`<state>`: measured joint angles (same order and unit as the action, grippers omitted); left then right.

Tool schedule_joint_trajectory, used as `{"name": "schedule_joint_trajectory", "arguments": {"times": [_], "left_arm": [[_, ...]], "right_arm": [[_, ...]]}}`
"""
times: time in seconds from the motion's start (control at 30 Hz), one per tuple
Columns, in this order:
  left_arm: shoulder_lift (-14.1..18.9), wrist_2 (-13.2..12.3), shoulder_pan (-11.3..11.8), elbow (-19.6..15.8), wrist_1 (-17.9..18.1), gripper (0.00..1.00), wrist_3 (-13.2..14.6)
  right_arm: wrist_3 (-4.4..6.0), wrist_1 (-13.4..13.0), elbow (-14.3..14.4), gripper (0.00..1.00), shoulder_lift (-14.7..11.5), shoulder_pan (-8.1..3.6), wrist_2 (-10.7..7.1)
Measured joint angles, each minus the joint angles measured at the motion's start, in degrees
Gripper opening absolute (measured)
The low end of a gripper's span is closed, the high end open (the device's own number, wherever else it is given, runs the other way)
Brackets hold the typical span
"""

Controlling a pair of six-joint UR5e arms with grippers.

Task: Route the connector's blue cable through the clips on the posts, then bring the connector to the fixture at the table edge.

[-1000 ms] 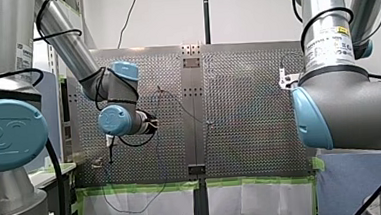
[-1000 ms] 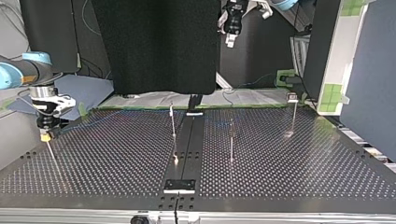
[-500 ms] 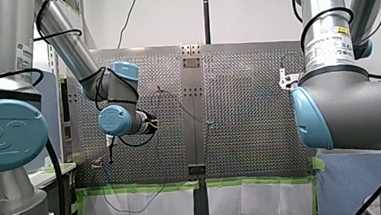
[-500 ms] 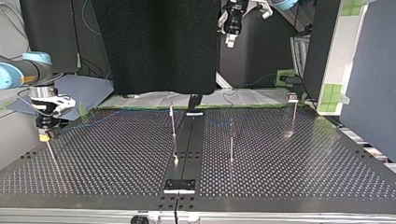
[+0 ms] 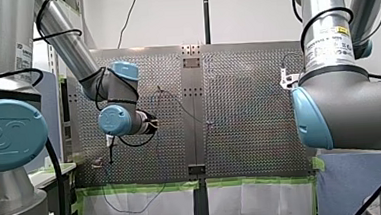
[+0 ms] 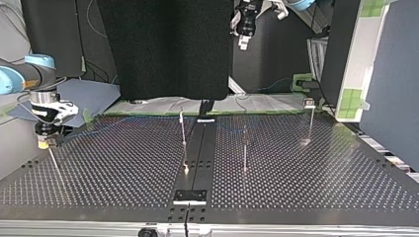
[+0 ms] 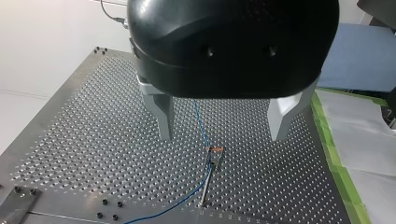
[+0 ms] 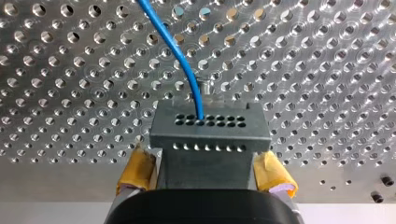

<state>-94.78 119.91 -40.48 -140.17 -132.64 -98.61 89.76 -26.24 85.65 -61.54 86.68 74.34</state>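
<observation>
A grey connector [image 8: 210,128] with rows of small holes sits between the yellow pads [image 8: 137,170] of my right gripper [image 8: 208,175], which is shut on it. The blue cable [image 8: 184,60] leaves the connector's face and curves away over the perforated table. A thin post's tip [image 8: 204,86] shows just beyond the connector. At the top view's left, my right gripper [image 6: 47,143] hangs over a thin post [image 6: 55,165] near the table's side edge. My left gripper [image 7: 224,126] is open and empty, high above a post with an orange clip [image 7: 214,150] that the cable passes.
Three more thin posts [image 6: 183,128] [image 6: 244,148] [image 6: 310,121] stand across the table, with the cable strung along the far ones. A black rail [image 6: 197,148] runs down the middle to a plate [image 6: 189,196] at the near edge. Green tape [image 5: 143,188] lines one table edge.
My right gripper has shifted slightly toward the top view's left with the connector. My left arm has not moved.
</observation>
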Motion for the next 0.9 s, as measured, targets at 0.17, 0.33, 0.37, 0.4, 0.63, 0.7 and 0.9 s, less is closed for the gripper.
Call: {"name": "schedule_joint_trajectory", "arguments": {"times": [0.17, 0.33, 0.37, 0.4, 0.63, 0.7, 0.9], "left_arm": [[0.0, 0.0, 0.0, 0.0, 0.0, 1.0, 0.0], [0.0, 0.0, -0.1, 0.0, 0.0, 1.0, 0.0], [0.0, 0.0, -0.1, 0.0, 0.0, 1.0, 0.0], [0.0, 0.0, -0.1, 0.0, 0.0, 1.0, 0.0], [0.0, 0.0, -0.1, 0.0, 0.0, 1.0, 0.0], [0.0, 0.0, -0.1, 0.0, 0.0, 1.0, 0.0], [0.0, 0.0, -0.2, 0.0, 0.0, 1.0, 0.0]], "right_arm": [[-0.07, 0.1, 0.0, 0.99, 0.0, 0.0, 0.87], [-0.16, 0.4, 0.0, 0.99, 0.0, -0.04, 2.34], [-0.2, 0.5, 0.0, 0.99, 0.0, -0.05, 2.79], [-0.22, 0.5, 0.0, 0.99, 0.0, -0.05, 3.16], [-0.27, 0.8, 0.0, 0.99, 0.0, -0.12, 5.03], [-0.27, 0.8, 0.0, 0.99, 0.0, -0.12, 5.14], [-0.27, 1.2, 0.0, 0.99, 0.0, -0.13, 5.37]]}}
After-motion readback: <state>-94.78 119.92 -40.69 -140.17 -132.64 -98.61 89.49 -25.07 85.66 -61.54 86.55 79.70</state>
